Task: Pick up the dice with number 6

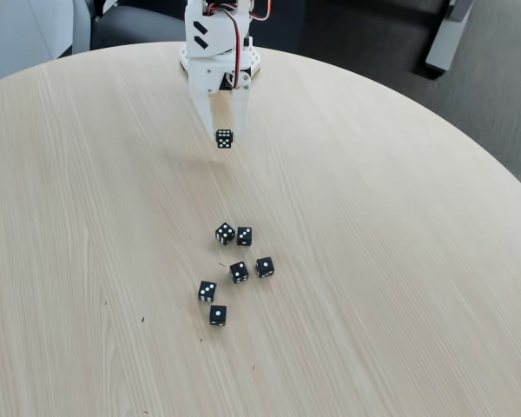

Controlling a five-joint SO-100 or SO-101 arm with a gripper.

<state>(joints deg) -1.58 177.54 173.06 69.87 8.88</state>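
In the fixed view my white gripper [223,132] reaches down from the arm's base at the top centre of the table. It is shut on the dice with number 6 [224,139], a small black cube whose showing face is crowded with white pips. The dice sits right at the fingertips and appears lifted a little off the wooden table [373,261], well behind the other dice.
Several black dice with few pips lie in a loose cluster at mid-table, among them one [225,233] at the back and one [218,314] nearest the front. The arm's white base [219,52] stands at the table's far edge. Dark floor lies beyond the round rim.
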